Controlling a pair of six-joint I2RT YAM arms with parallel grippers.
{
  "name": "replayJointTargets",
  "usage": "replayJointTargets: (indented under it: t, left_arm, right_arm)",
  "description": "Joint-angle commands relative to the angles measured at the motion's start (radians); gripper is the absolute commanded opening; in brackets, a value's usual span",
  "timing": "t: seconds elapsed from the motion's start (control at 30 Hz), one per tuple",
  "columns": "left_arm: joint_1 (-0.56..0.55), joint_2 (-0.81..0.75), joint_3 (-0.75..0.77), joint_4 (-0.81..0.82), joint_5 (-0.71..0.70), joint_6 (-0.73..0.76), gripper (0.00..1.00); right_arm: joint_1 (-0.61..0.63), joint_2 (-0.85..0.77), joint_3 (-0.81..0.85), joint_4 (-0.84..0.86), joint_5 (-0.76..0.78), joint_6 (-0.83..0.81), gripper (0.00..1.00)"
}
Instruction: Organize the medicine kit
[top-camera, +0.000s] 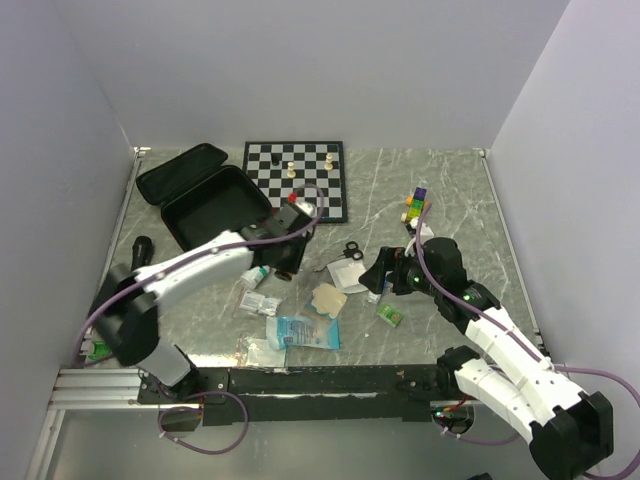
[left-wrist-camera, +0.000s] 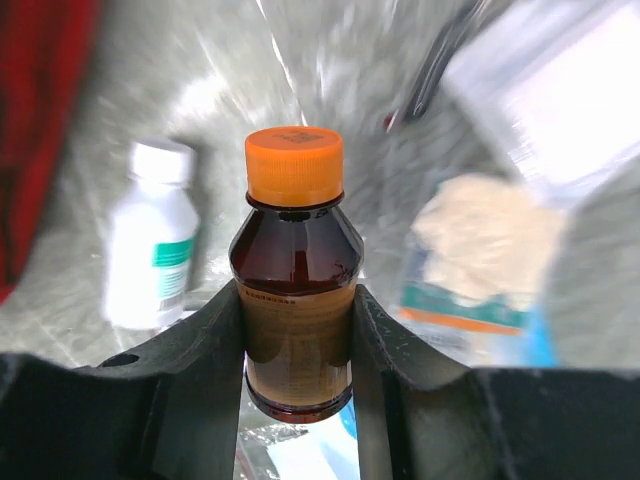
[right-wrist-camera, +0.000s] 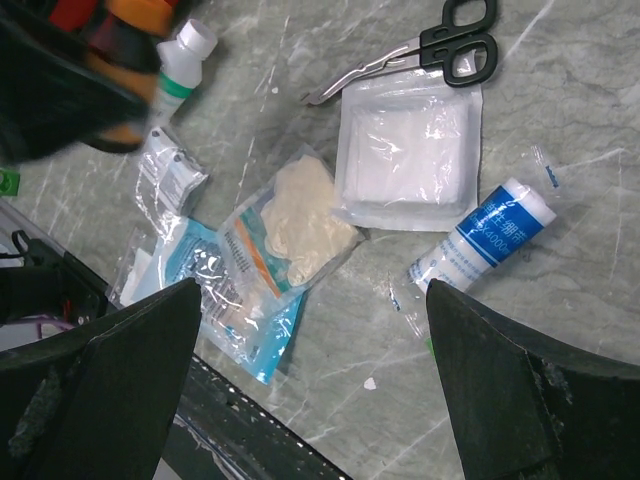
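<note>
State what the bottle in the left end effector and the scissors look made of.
Brown bottle: translucent amber, glossy with highlights; glass or plastic, cannot tell which. Its orange cap: matte, likely plastic. Scissors: bare grey metal blades; black handles, probably plastic.

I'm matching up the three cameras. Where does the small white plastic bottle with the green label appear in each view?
Top external: the small white plastic bottle with green label lies left of centre.
Left wrist: at the left, beside the brown bottle with orange cap.
Right wrist: at the top, left of centre.
Shared landmark: the clear packet of cream gloves, visible in all three.
</note>
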Motion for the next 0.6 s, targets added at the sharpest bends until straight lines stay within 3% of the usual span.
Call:
replayJointTargets:
  t: [0.0,0.13,0.23,0.4,0.57]
  left_arm:
    - [0.073,-0.202,0.056,-0.007,-0.009,-0.072,0.29]
    - [0.301,-0.394,-0.036,0.136,0.084,-0.158,0.28]
    - [0.456,-0.448,-0.078,0.188,0.143,-0.221,0.28]
    - [0.642,-0.428,-0.118,0.263,0.216,-0.291,0.27]
    - [0.799,-0.277,-0.102,0.280,0.238,-0.304,0.25]
  right_arm:
    - [-0.002,-0.032,0.021,0.007,-0.013,0.013,1.00]
    - [-0.003,-0.039,0.021,0.007,-0.018,0.013,1.00]
    - [-0.003,-0.038,0.021,0.002,-0.018,0.013,1.00]
    - [-0.003,-0.036,0.033,-0.016,-0.013,0.006,1.00]
    - [-0.003,-0.047,0.021,-0.001,-0.024,0.011,1.00]
